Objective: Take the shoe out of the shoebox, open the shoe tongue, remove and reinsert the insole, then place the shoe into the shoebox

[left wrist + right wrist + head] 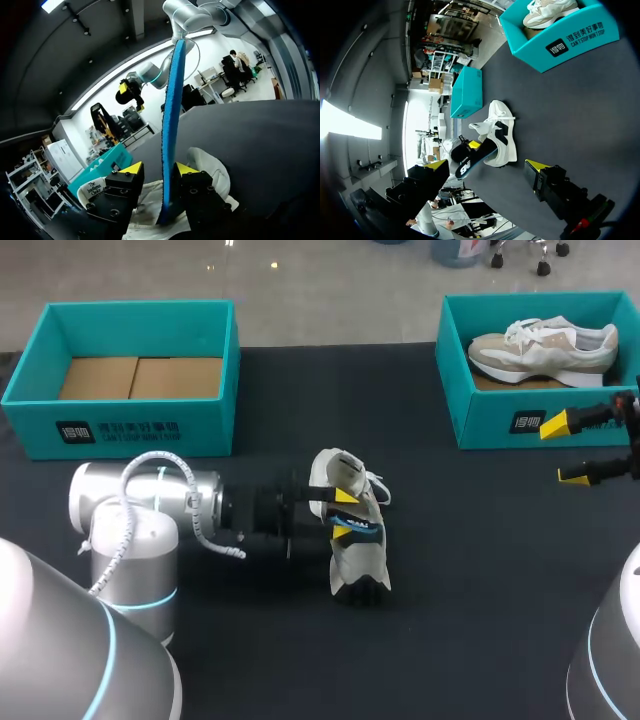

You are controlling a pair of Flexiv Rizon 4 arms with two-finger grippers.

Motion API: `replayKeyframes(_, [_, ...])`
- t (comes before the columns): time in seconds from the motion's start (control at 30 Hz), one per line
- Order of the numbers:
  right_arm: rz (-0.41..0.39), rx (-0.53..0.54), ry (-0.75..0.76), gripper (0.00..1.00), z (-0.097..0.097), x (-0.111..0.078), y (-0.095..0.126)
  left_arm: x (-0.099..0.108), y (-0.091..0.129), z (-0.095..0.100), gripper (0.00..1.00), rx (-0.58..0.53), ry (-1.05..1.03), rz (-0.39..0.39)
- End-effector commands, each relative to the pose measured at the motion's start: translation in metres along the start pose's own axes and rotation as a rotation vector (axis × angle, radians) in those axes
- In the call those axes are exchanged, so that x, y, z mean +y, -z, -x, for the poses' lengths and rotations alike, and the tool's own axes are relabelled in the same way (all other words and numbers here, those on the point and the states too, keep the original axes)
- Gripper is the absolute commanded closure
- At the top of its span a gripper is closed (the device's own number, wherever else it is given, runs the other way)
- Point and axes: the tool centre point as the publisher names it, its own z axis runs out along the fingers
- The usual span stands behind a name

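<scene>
A white and beige shoe (356, 556) lies on the dark table mid-field, also visible in the left wrist view (210, 171) and right wrist view (501, 134). A blue insole (362, 527) stands on edge in its opening. My left gripper (345, 515) straddles the insole (172, 115). The insole leans on one finger and a gap separates it from the other, so this gripper (157, 168) is open. My right gripper (563, 450) hovers open and empty at the right, in front of the right shoebox (490, 422). From there (486, 165) it faces the shoe and insole (472, 162).
The right teal shoebox (570, 37) holds a second beige shoe (545, 348). An empty teal shoebox (130, 430) with a cardboard floor stands at the back left, also visible in the right wrist view (467, 92). Dark table stretches between the boxes and along the front.
</scene>
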Motion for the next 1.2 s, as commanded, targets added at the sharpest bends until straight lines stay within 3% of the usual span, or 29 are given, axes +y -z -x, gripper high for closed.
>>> replayKeyframes(0.03, [0.001, -0.003, -0.001, 0.00, 0.000, -0.001, 0.000, -0.009, 0.007, -0.004, 0.64, 0.009, -0.001, 0.017])
replayKeyframes(0.13, [0.001, -0.003, -0.001, 0.00, 0.000, -0.001, 0.000, -0.007, 0.006, -0.006, 0.95, 0.017, -0.003, 0.027])
replayKeyframes(0.17, [0.001, -0.003, -0.001, 0.00, 0.000, -0.001, 0.000, -0.006, 0.006, -0.005, 1.00, 0.018, -0.003, 0.028])
replayKeyframes(1.0, [0.001, -0.003, -0.001, 0.00, 0.000, -0.001, 0.000, 0.034, -0.009, 0.001, 1.00, 0.009, 0.007, 0.107])
replayKeyframes(1.03, [0.001, -0.003, -0.001, 0.00, 0.000, -0.001, 0.000, 0.033, -0.008, 0.001, 0.98, 0.008, 0.008, 0.107])
replayKeyframes(1.13, [0.001, -0.003, -0.001, 0.00, 0.000, -0.001, 0.000, 0.026, -0.006, 0.000, 0.54, -0.003, 0.007, 0.100])
replayKeyframes(1.2, [0.001, -0.003, -0.001, 0.00, 0.000, -0.001, 0.000, 0.021, -0.004, -0.002, 0.56, -0.001, 0.004, 0.095])
